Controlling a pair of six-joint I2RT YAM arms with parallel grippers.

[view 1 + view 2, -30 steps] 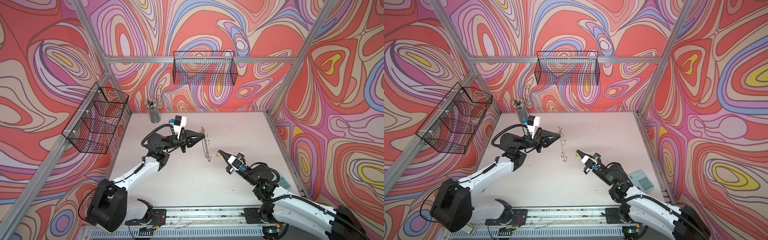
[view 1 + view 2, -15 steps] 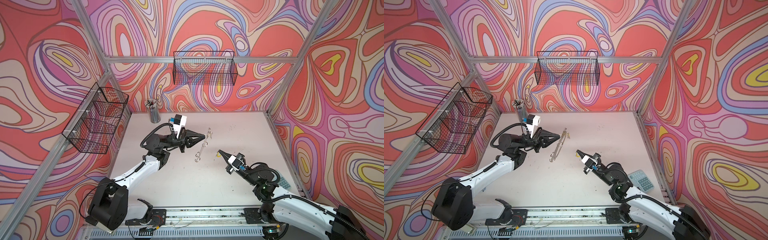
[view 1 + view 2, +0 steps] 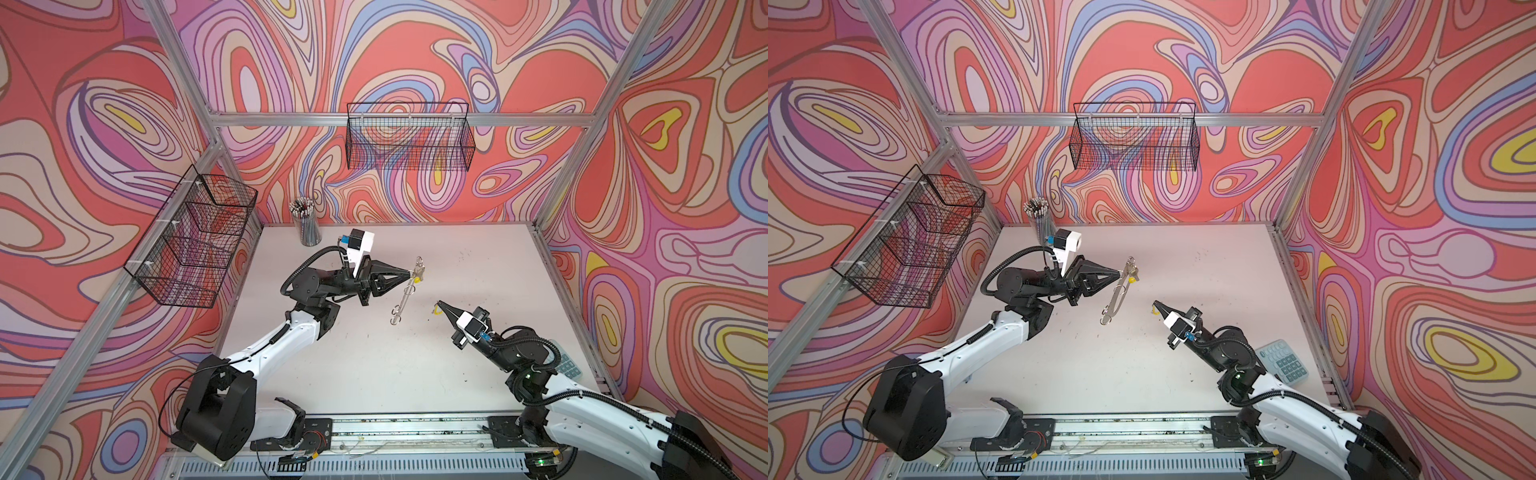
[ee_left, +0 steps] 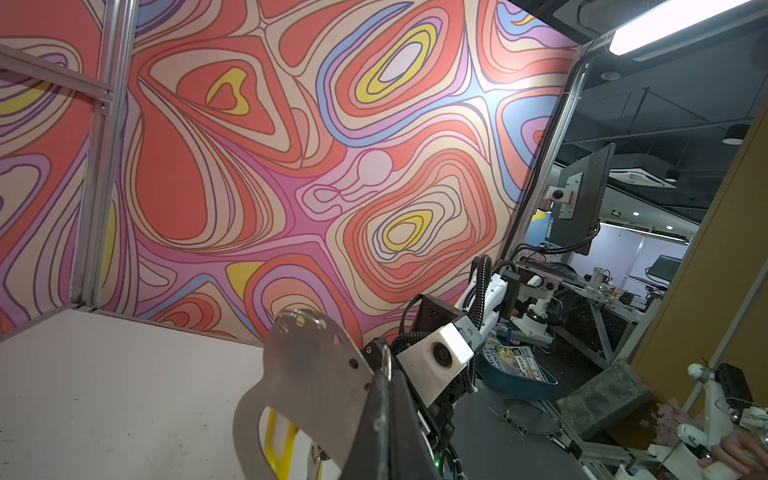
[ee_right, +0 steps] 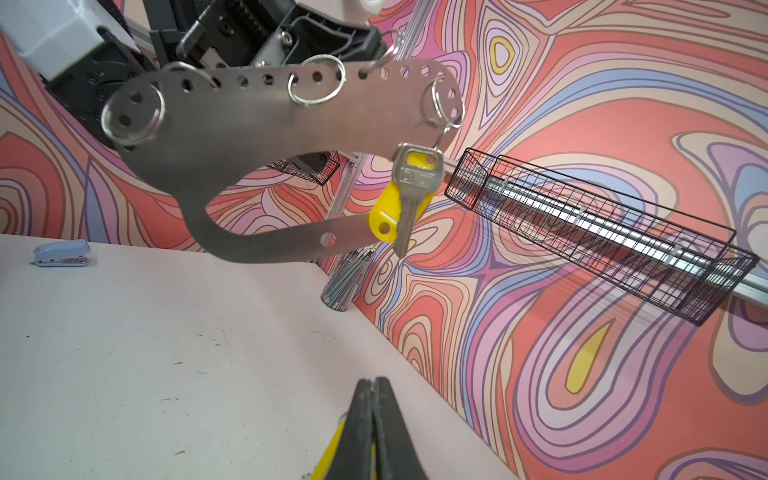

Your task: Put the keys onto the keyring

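Above the white surface (image 3: 374, 374), left tool (image 3: 409, 273) is clamping a flat silvery keyring plate (image 3: 404, 294), right tool (image 3: 440, 305) pinching a yellow tag (image 5: 328, 455).

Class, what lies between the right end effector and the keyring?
Nothing: in both top views only bare table shows between the right end effector and the keyring.

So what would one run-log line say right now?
left gripper: shut on keyring, held aloft | one key: hanging from its end ring | right gripper: shut on yellow tag, apart from keyring
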